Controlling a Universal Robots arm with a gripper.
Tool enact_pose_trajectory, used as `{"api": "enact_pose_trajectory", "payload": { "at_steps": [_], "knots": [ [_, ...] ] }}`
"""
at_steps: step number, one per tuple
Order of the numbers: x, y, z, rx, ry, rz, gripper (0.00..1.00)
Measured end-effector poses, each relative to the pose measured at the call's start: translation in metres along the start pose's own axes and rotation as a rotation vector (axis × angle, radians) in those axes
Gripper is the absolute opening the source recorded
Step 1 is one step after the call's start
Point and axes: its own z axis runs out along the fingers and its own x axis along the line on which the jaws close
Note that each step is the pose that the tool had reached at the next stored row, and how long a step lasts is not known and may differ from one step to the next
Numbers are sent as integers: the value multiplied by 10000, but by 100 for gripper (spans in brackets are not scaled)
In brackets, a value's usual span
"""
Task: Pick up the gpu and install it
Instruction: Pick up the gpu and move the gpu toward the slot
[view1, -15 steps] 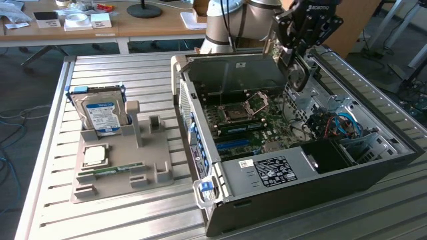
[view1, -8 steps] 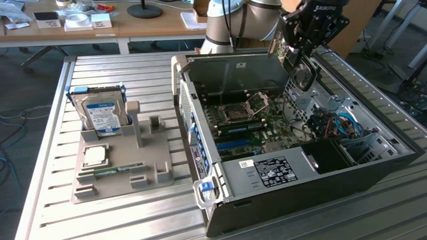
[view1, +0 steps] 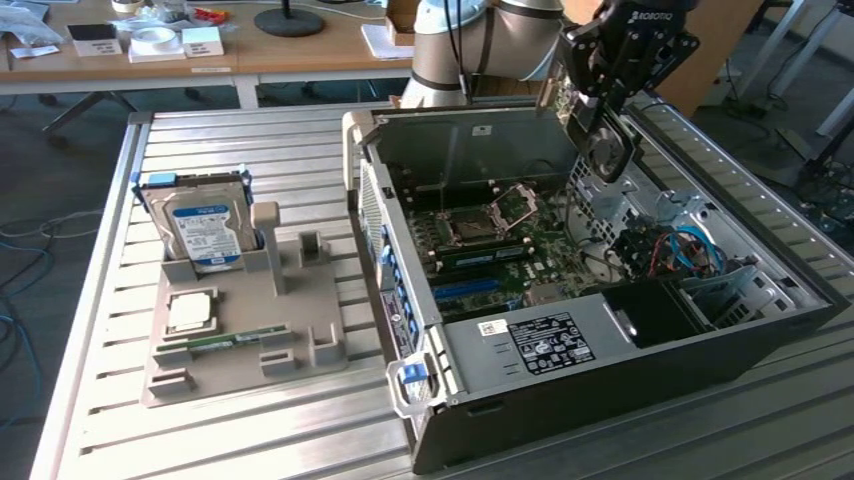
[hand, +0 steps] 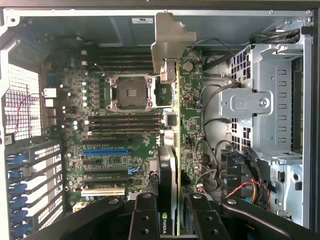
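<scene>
1. Exterior view: the gripper (view1: 607, 100) pinches the gpu (view1: 611, 155), which hangs on edge above the open computer case (view1: 601, 400), at 1 o'clock in this view.
2. The arm (view1: 454, 40) is cut off at 12 o'clock.
3. Wrist view: the gpu (hand: 170, 165) is seen edge-on between the fingers (hand: 145, 215); its fan face barely shows, and it hides part of the motherboard (hand: 125, 130).

gpu (hand: 168, 165) end cropped by frame edge between end effector (hand: 172, 199) fingers.
</scene>
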Motion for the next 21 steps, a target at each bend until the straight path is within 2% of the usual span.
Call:
{"api": "enact_pose_trajectory", "payload": {
  "at_steps": [7,21],
  "knots": [
    [-32,1,4,0,-1,0,27],
    [-302,13,24,0,0,0,27]
  ]
}}
